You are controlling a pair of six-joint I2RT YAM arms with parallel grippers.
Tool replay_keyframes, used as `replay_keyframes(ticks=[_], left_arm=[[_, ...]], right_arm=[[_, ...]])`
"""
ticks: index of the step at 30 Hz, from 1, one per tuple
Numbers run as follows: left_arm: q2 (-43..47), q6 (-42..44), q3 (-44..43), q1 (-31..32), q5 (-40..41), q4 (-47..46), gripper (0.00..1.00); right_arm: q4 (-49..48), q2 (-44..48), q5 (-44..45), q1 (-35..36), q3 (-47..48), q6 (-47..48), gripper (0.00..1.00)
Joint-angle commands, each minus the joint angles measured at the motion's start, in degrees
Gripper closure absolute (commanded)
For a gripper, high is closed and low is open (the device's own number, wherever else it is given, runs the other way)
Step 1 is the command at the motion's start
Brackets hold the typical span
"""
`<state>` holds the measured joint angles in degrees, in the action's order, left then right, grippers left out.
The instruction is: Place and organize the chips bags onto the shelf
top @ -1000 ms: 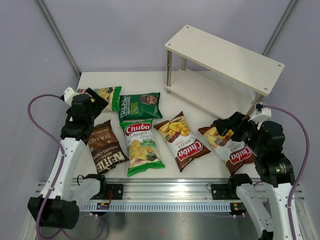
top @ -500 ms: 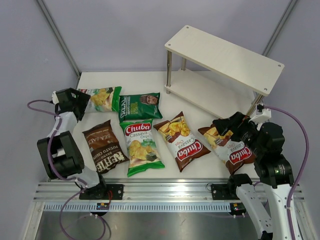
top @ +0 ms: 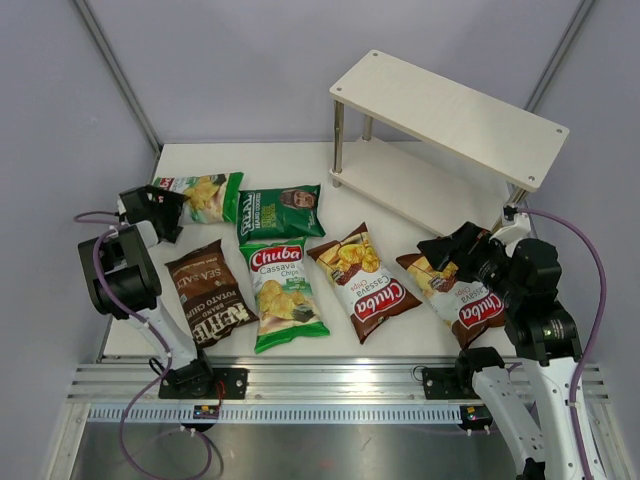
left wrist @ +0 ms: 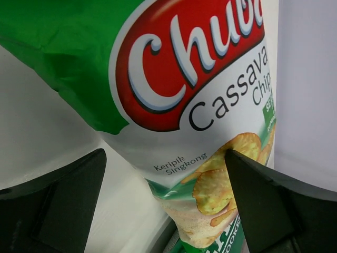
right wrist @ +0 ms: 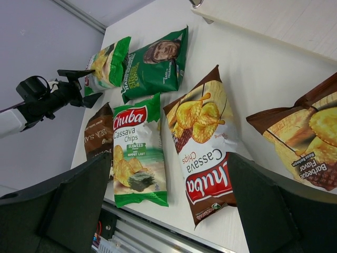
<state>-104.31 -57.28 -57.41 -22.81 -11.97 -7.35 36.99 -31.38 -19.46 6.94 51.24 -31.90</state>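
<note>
**Left gripper spread at the far green bag; all six bags lie on the table**

The left gripper (top: 160, 207) sits low at the left side of the table (top: 300, 165), jaws spread wide and pinching nothing. In its wrist view the green Chuba Cassava bag (left wrist: 200, 79) fills the frame just ahead of it, between the two dark fingers (left wrist: 52, 211). The bag's top and left side are cut off there. Whether the fingertips touch the foil cannot be made out. From above, the gripper body hides the end of the bag nearest it.

The right gripper (top: 447, 250) hovers released over the upper end of a brown-red Chuba bag (top: 472, 305) and covers part of that end from above. Its wrist view cuts this bag off at the right edge.

To the left of the right gripper lie the second brown-red bag (top: 365, 282), the second green Chuba bag (top: 283, 292) and the Kettle bag (top: 208, 292). In the right wrist view the Kettle bag is partly hidden behind a finger. The dark green portrait bag (top: 280, 211) lies beyond these.

The shelf (top: 450, 115) stands beyond the right gripper, and only an edge of one board shows in that wrist view.

A second ago the left arm (top: 122, 275) stood taller, with its gripper above the green bag's end. Half a second ago it had dropped and the gripper sat farther out to the left. Now the gripper is nearer the bag and the elbow is drawn in. The right gripper has edged slightly left. No bag has shifted.
</note>
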Motion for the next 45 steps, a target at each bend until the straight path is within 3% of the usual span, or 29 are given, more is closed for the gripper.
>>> replay_keyframes(ticks=[1, 6, 8, 9, 11, 15, 16, 19, 20, 26, 35, 40, 45], left_arm=[[-1.15, -2.49, -0.34, -0.04, 1.67, -4.16, 0.01], [-4.14, -5.21, 0.1, 0.74, 3.53, -5.73, 0.01], [-4.85, -6.09, 0.01, 1.18, 3.97, -6.79, 0.07], [-5.2, -6.35, 0.01, 1.45, 4.23, -7.4, 0.18], [-5.37, -6.97, 0.01, 1.89, 4.32, -9.34, 0.3], [-4.85, -7.76, 0.98, 2.42, 4.32, -14.08, 0.62], [-4.67, -7.68, 0.81, 2.5, 4.15, -14.61, 0.74], [-4.32, -6.97, 0.11, 2.68, 2.57, -17.07, 0.96], [-4.15, -6.62, -0.16, 2.77, 2.13, -17.69, 0.99], [-1.52, -5.48, -0.43, 3.12, -2.27, -21.73, 1.0], [5.78, -5.48, 2.56, 3.56, -10.35, -39.21, 1.0], [9.56, -7.76, 2.3, 5.31, -15.71, -43.27, 1.0], [18.34, -4.69, 3.0, 10.49, -20.2, -38.18, 1.0]], right_arm=[[-3.42, -0.35, -1.54, -0.26, -0.27, 0.08, 0.01], [-4.38, -1.06, -1.72, -0.26, -0.97, -0.27, 0.0], [-4.74, -0.88, -1.72, -0.26, -1.32, -0.44, 0.0], [-4.65, -0.88, -1.46, -0.26, -1.41, -0.44, 0.01], [-4.65, -0.88, -1.1, -0.26, -1.41, -0.36, 0.01], [-4.74, -1.06, -0.58, -0.26, -1.32, -0.27, 0.01], [-4.74, -1.06, -0.58, -0.26, -1.41, -0.27, 0.01], [-4.91, -1.41, -0.14, -0.26, -1.58, -0.35, 0.0], [-5.26, -1.67, -0.05, -0.26, -1.67, -0.62, 0.01], [-7.1, -2.29, -1.45, -0.26, -2.02, -1.59, 0.0], [-15.01, -8.6, -10.76, -0.26, -2.9, -5.97, 0.0], [-36.04, -14.75, -19.99, 1.57, -8.34, -22.04, 0.01], [-48.49, -20.73, -11.93, 13.25, -5.9, -24.79, 0.01]])
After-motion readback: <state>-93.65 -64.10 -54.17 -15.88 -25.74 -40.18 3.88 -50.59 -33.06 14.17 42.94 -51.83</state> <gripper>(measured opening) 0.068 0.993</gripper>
